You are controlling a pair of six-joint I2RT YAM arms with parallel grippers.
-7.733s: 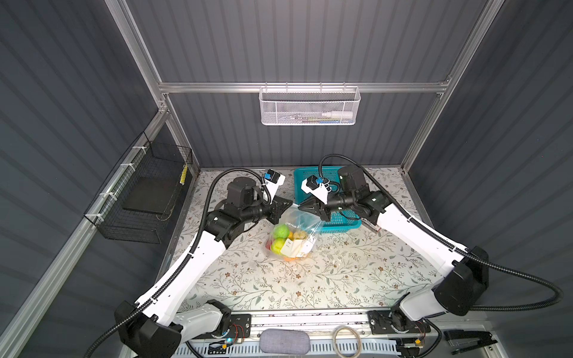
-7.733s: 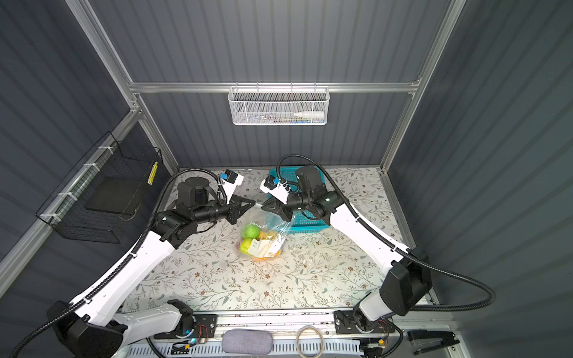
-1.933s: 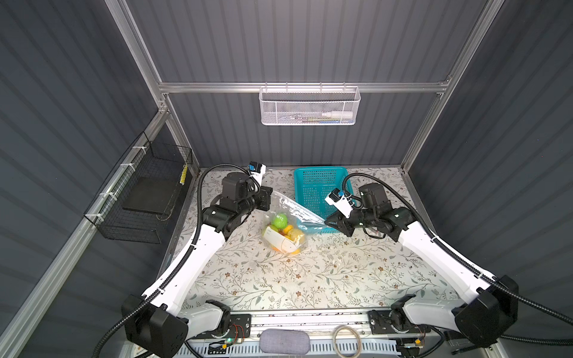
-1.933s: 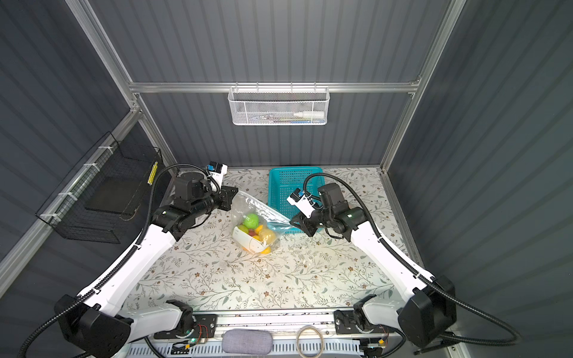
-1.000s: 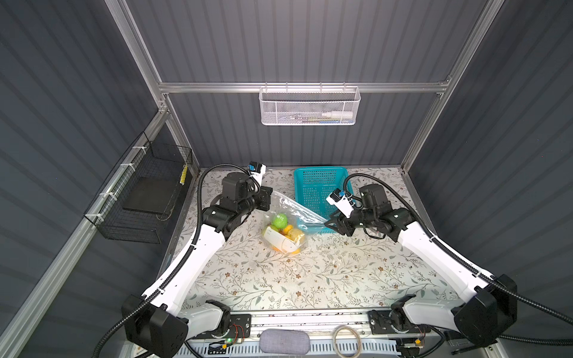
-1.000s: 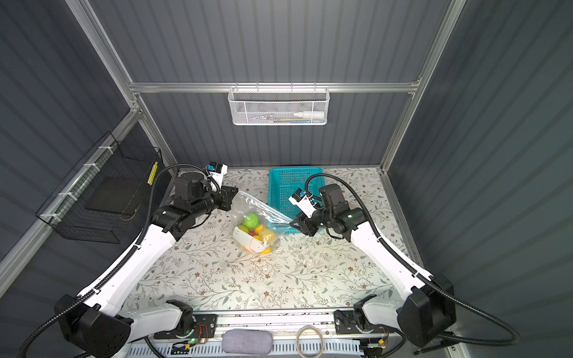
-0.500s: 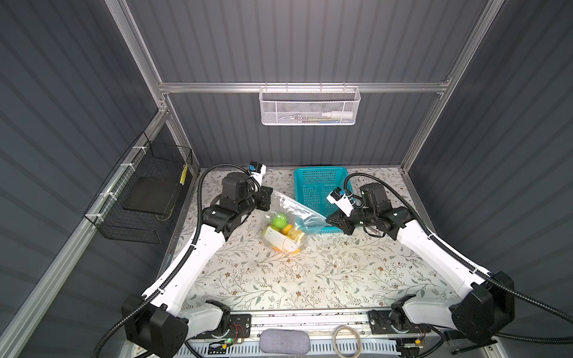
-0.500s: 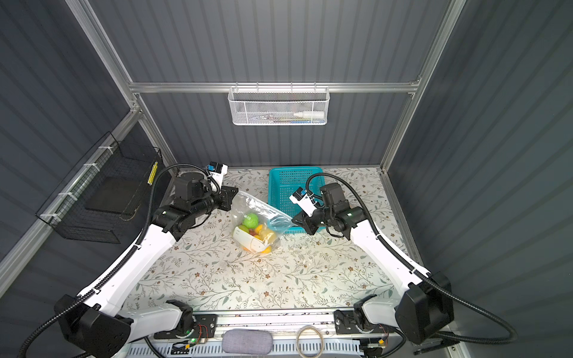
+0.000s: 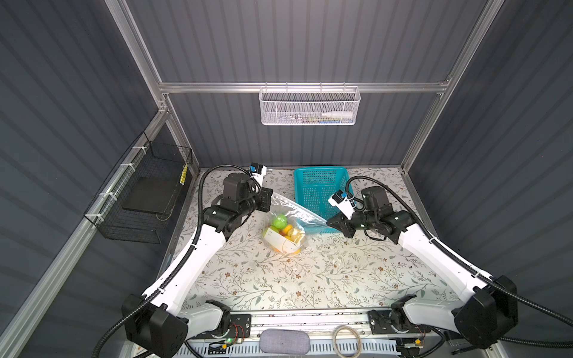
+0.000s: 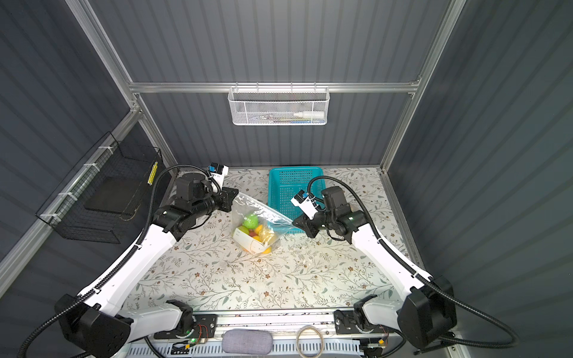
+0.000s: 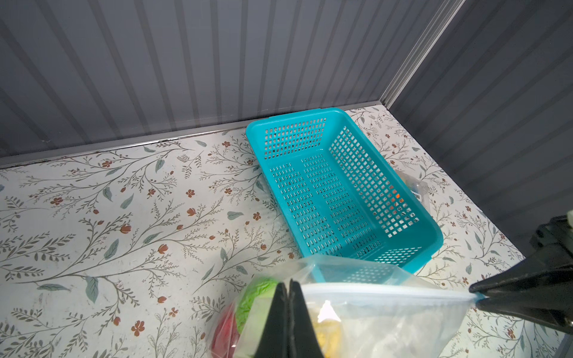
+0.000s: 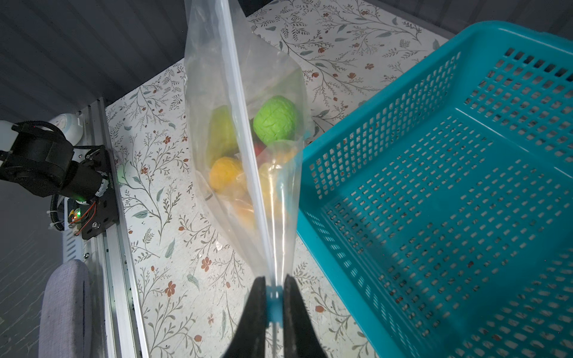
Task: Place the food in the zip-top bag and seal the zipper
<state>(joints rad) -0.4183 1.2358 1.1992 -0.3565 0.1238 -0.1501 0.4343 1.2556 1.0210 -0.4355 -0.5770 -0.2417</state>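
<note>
**Q:** Step shown?
**A:** Sealing. Glossy toy fruits and vegetables (image 9: pixel 279 220) sit inside the clear crinkly zip-top bag (image 9: pixel 296 212), strung between my grippers beside the teal perforated basket (image 12: pixel 387 130). My left gripper (image 11: pixel 288 286): clamped on the thin clear zipper strip (image 12: pixel 245 139). My right gripper (image 12: pixel 274 279): clamped on its light-blue slider tab (image 12: pixel 274 302).
**Q:** Next?
**A:** Likely, let go of the strip with my left gripper.
</note>
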